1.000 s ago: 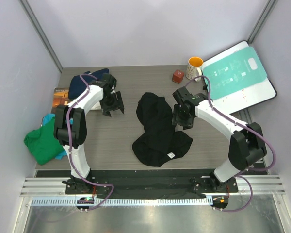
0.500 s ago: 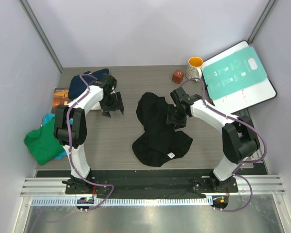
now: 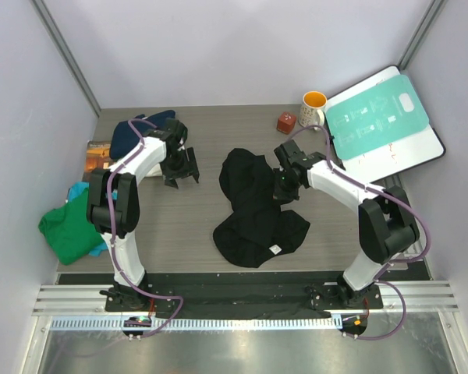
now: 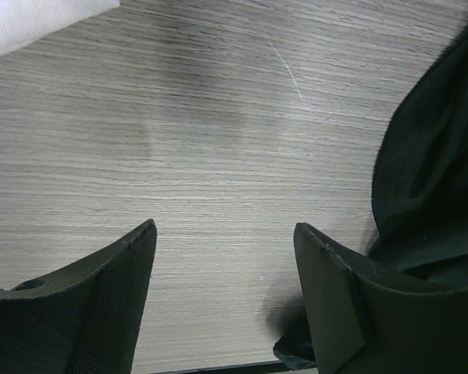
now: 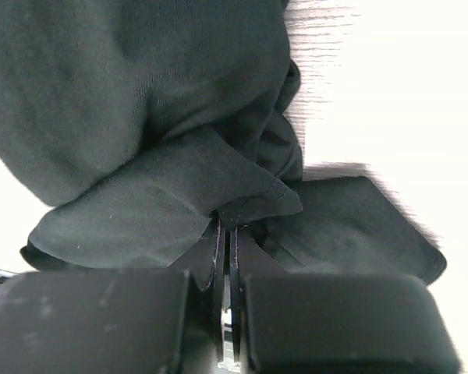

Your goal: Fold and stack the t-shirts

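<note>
**Folding barely begun: one shirt pinched, nothing stacked**

In the overhead view the black t-shirt (image 3: 253, 214) lies crumpled at the centre of the desk (image 3: 187, 226), neither spread flat nor folded. The right hand (image 3: 285, 189) sits at the shirt's upper right edge. Its wrist view shows the jaws closed tight on a bunched fold of black cloth. The left hand (image 3: 181, 173), left of centre, hangs with jaws spread over bare wood and holds nothing. The shirt's edge shows at the right of its own view.

The other garments wait. A navy t-shirt (image 3: 132, 134) is heaped at upper left. A green t-shirt (image 3: 66, 230) lies at the far left edge with a teal t-shirt (image 3: 78, 191) peeking out from under it. None looks folded and there is no stack, so I judge that nearly the whole job remains: flatten, fold and pile each one.

A small white tag (image 3: 274, 249) low on the black shirt and the pale printing on the teal-and-white board (image 3: 382, 117) at upper right are too small to read. No brand shows.
</note>
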{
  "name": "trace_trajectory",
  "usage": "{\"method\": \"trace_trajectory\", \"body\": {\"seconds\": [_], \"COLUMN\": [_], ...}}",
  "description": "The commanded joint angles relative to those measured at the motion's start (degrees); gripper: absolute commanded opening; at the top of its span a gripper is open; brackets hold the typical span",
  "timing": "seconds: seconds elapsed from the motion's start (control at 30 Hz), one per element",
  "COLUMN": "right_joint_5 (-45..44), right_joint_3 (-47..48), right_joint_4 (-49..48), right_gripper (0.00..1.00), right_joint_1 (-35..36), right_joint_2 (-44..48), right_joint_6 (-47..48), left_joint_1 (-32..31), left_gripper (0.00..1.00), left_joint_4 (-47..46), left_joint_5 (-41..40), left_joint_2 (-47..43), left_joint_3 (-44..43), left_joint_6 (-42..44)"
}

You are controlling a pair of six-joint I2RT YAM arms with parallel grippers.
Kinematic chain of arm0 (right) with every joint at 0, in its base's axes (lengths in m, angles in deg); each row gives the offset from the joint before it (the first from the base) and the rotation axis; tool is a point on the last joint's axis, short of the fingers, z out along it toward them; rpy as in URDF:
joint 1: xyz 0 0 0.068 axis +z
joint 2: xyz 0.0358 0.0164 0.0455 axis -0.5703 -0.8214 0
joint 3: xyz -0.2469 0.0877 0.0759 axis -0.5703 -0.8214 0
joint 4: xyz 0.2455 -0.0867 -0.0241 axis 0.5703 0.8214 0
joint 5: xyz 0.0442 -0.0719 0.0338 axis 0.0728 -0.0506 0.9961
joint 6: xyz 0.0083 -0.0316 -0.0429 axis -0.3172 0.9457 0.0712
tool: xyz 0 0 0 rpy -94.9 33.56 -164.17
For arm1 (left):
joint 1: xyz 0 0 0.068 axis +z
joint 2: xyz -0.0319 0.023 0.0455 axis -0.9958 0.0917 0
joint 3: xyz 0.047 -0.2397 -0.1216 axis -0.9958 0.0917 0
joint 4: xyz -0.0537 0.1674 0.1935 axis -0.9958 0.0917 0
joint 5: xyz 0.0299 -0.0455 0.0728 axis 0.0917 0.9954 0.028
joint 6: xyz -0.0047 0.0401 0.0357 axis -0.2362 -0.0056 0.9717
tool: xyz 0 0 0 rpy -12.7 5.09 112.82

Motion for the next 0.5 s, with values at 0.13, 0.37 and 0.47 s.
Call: {"method": "trace_trajectory", "body": {"seconds": [0.13,0.37,0.47], "right_joint_5": [-8.9,-5.8,-5.8], "right_joint_3": [13.9,37.8,53.8], "right_joint_4": [10.2,16.3,16.6], "right_gripper": [0.01,0.01,0.01], "right_joint_1": [-0.3,-0.5,-0.4], "right_joint_2": [5.6,3.2,1.2], "right_joint_6": [2.2,5.4,6.4], "left_joint_1": [0.0,-0.2,-0.4], "left_gripper": [0.72,0.72,0.72], "left_joint_4": [0.7,0.6,0.6], "left_joint_5": [0.3,2.1,2.4], "left_joint_2": [-4.3,-5.6,-8.1], "left_joint_3": [-3.7,-4.7,-5.5], "left_joint_6": [-1.4,-2.5,-2.8]}}
